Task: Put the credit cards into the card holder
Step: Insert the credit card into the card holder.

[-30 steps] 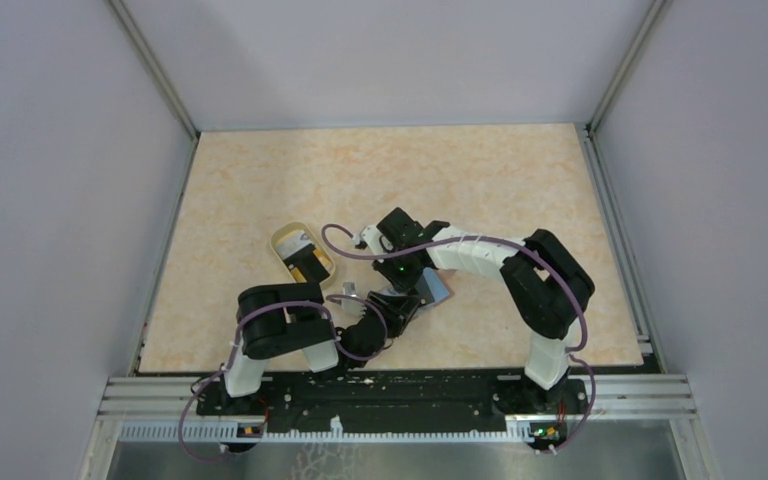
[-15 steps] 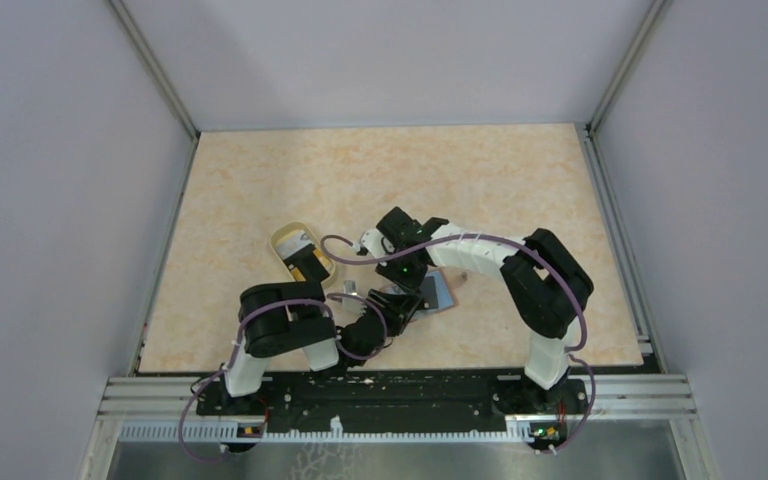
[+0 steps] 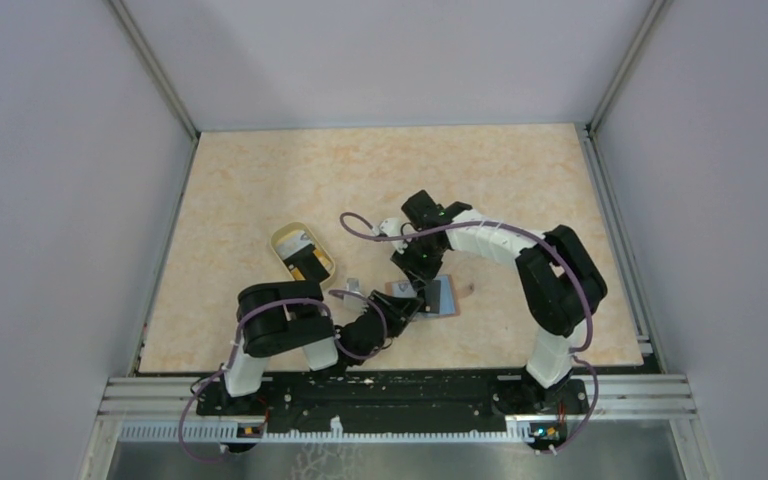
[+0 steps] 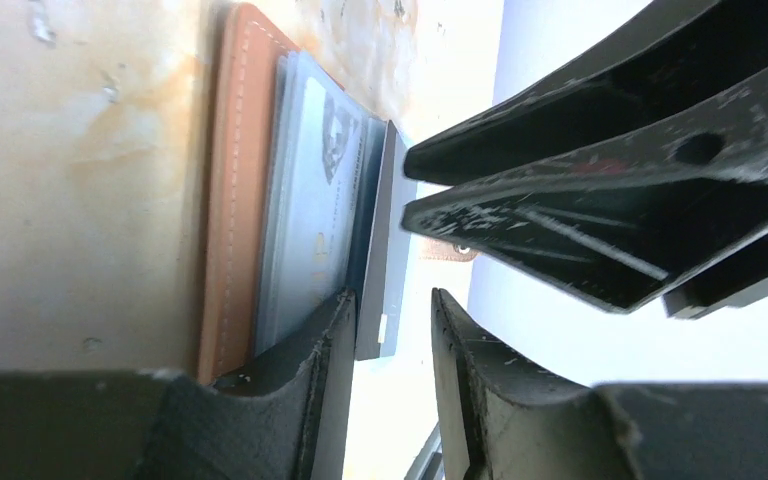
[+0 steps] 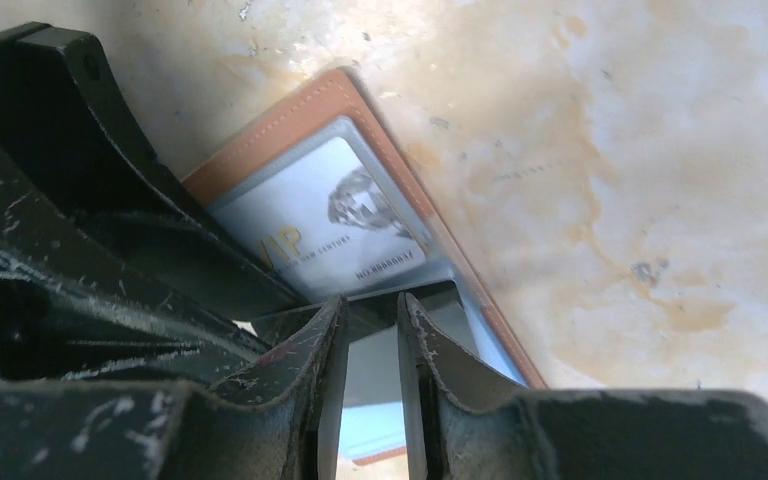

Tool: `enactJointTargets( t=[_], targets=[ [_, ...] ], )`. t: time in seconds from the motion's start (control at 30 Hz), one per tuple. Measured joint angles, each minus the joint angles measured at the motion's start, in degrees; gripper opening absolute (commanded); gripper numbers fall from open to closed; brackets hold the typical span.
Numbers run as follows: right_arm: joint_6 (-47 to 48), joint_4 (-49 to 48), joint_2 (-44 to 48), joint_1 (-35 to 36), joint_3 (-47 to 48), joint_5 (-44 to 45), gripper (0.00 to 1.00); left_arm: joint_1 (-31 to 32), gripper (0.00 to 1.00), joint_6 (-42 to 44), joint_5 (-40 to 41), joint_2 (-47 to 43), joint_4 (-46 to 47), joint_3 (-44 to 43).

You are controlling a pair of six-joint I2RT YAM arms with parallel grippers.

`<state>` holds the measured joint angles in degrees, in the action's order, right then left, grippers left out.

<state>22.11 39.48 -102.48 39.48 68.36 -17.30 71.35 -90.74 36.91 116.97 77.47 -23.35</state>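
The card holder (image 3: pixel 442 296) lies open on the table, brown outside and light blue inside. A white card (image 5: pixel 325 225) sits in its clear pocket; the same card (image 4: pixel 310 215) shows in the left wrist view beside the brown stitched edge (image 4: pixel 225 200). My left gripper (image 4: pixel 392 335) is open at the holder's near left side, with a dark card standing up against its left finger. My right gripper (image 5: pixel 368 315) hovers over the blue lining with a narrow gap and nothing between its fingers. An orange-yellow card (image 3: pixel 312 270) lies in the cup.
A translucent yellowish cup (image 3: pixel 290 240) stands left of both grippers. The right gripper's black fingers (image 4: pixel 580 190) crowd close to the left gripper over the holder. Grey walls enclose the table on three sides.
My right wrist has swung to the right and farther back, uncovering more of the blue lining, and its jaws have parted a little. The left gripper has stayed by the holder.
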Motion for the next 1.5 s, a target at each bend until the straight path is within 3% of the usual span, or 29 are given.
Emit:
enactJointTargets(
  t=[0.27,0.63,1.03,1.5],
  targets=[
    [0.0,1.1,2.4,-5.6,0.0,-6.0,0.25,-0.5,0.52,3.3,-2.7,-4.4,-11.5,-4.2],
    [-0.6,2.5,0.6,-5.8,0.6,-11.5,0.16,-0.6,0.53,10.9,-4.0,-9.2,-26.6,-9.6],
    [-0.4,4.9,-5.0,-4.9,1.7,-10.9,0.14,-0.6,0.54,14.4,-4.4,-9.4,-26.9,-9.9],
    [8.9,13.5,-5.2,-3.6,4.2,-4.8,0.14,-0.6,0.57,16.9,-4.9,-10.2,-27.3,-9.9]
  ],
)
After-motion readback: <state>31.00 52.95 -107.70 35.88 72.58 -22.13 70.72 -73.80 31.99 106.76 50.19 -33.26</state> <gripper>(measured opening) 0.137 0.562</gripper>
